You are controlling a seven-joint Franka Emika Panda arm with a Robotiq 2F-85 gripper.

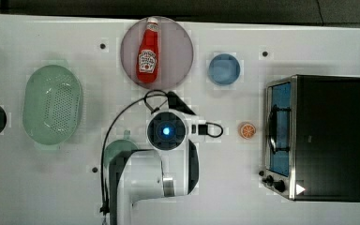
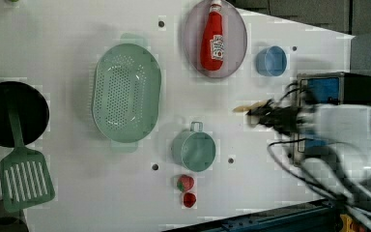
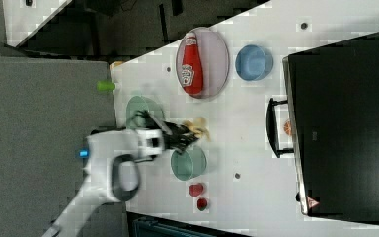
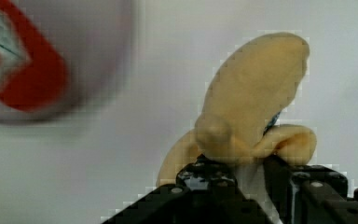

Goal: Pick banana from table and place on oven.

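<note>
The pale yellow banana (image 4: 256, 98) has its peeled flaps spread, and my gripper (image 4: 242, 172) is shut on its lower end with the black fingers on either side. In the left view the banana (image 2: 249, 107) sticks out of the gripper (image 2: 260, 115) just above the white table (image 2: 67, 38), a little toward the left view's left of the oven (image 2: 340, 87). The right view has the banana (image 3: 197, 127) and gripper (image 3: 188, 137) well to the right view's left of the black-topped oven (image 3: 345, 128). Seen from the top view, my wrist (image 1: 166, 131) covers the banana.
A ketchup bottle (image 1: 148, 52) lies on a grey plate (image 1: 178, 51) beside a blue bowl (image 1: 224, 69). An orange slice (image 1: 248, 130) sits before the oven door (image 1: 280, 126). A green colander (image 1: 52, 104), green pot (image 2: 193, 150), strawberries (image 2: 185, 182), black pan (image 2: 9, 113) and spatula (image 2: 26, 179) are also on the table.
</note>
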